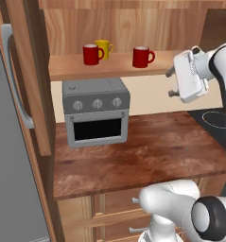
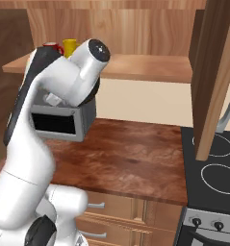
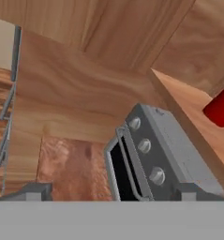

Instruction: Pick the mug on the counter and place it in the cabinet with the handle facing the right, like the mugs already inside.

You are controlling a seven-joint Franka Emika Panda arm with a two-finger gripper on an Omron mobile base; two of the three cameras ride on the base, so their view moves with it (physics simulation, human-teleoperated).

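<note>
So by this point the job looked basically finished, going by how things sat. The counter point(image 1: 147, 151) had no mug on it, just the grey toaster oven point(image 1: 96, 111) standing at its back left. Up on the cabinet point(image 1: 119, 28) shelf there were two red mugs and a yellow one. My guess is the mug point(image 1: 142, 57) on the right, standing apart from the other pair, was the one that got moved, though the two reds look alike so I can't swear to it. Its handle point(image 1: 152, 57) pointed right, same as the other red mug point(image 1: 91, 54) and the yellow mug point(image 1: 104, 47) behind it, so the orientation bit seemed fine too.

The gripper point(image 1: 171, 83) hung just right of the shelf edge, fingers spread wide and holding nothing, well clear of the mug. What was left, as far as I could judge, was only pulling the arm away.

Count: two red mugs, one yellow mug, one toaster oven with three knobs, one cooktop point(image 2: 215, 166) to the right of the counter.
</note>
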